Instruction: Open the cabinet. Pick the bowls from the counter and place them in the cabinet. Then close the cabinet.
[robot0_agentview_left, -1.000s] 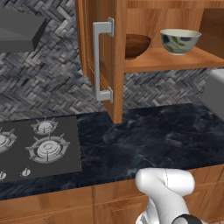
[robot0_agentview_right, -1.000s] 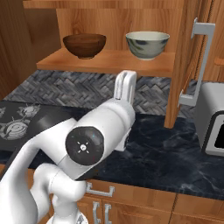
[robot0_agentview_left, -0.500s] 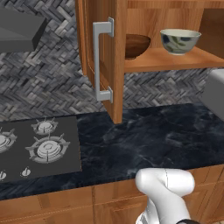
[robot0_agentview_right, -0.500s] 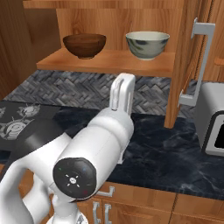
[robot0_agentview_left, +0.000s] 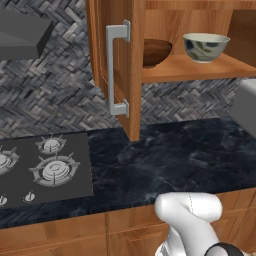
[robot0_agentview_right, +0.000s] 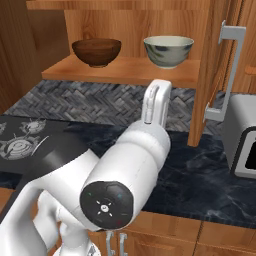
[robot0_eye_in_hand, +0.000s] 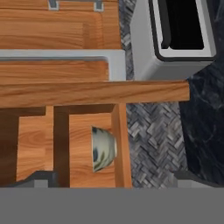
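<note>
Looking over my base cameras, I see the cabinet (robot0_agentview_left: 190, 70) with both doors swung open and the two bowls already sitting side by side on its lower shelf. The dark wooden bowl (robot0_agentview_right: 96, 52) is on the left and the cream bowl with leaf marks (robot0_agentview_right: 168, 51) on the right, apart from each other, both upright. In the left base view the wooden bowl is half hidden behind the left door (robot0_agentview_left: 122, 65), whose grey bar handle (robot0_agentview_left: 116, 70) faces me edge-on. The right door (robot0_agentview_right: 212, 75) stands out toward me in the right base view, its handle (robot0_agentview_right: 226, 70) on the outer face.

The counter (robot0_agentview_left: 170, 160) runs below, black marble, with the gas hob (robot0_agentview_left: 42, 167) at its left end and a grey toaster (robot0_agentview_right: 241, 135) at its right end, just beyond the right door. A grey hood (robot0_agentview_left: 22, 35) hangs above the hob.

My arm (robot0_agentview_right: 130, 165) reaches up in front of the shelf, below the cream bowl. From the hand camera, rolled on its side, I see the cream bowl on the shelf between the two finger tips (robot0_eye_in_hand: 39, 178), which sit far apart at the bottom corners. The claw (robot0_eye_in_hand: 114, 179) is spread wide with nothing between its fingers, though the tips are barely visible there.
</note>
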